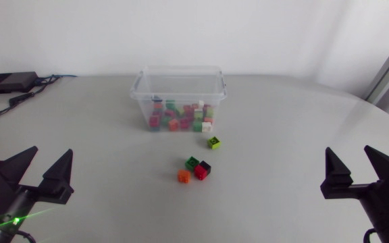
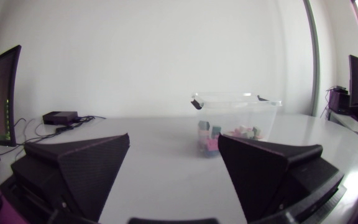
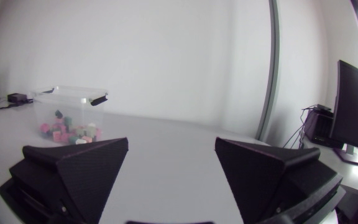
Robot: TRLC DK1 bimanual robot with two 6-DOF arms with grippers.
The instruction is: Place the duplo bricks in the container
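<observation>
Hands are both hanging spread and gripping nothing: the left hand is sitting low over the near left of the bench, the right hand over the near right. Well ahead of them, around the middle, four loose duplo bricks are lying in a tight cluster: an orange brick, a red brick, a black brick and a green brick. A lime brick is lying apart, just in front of the container, its dark top marking too small to read. The clear, lidless container is holding a heap of mixed bricks. A black box with cables is resting at the far left.
</observation>
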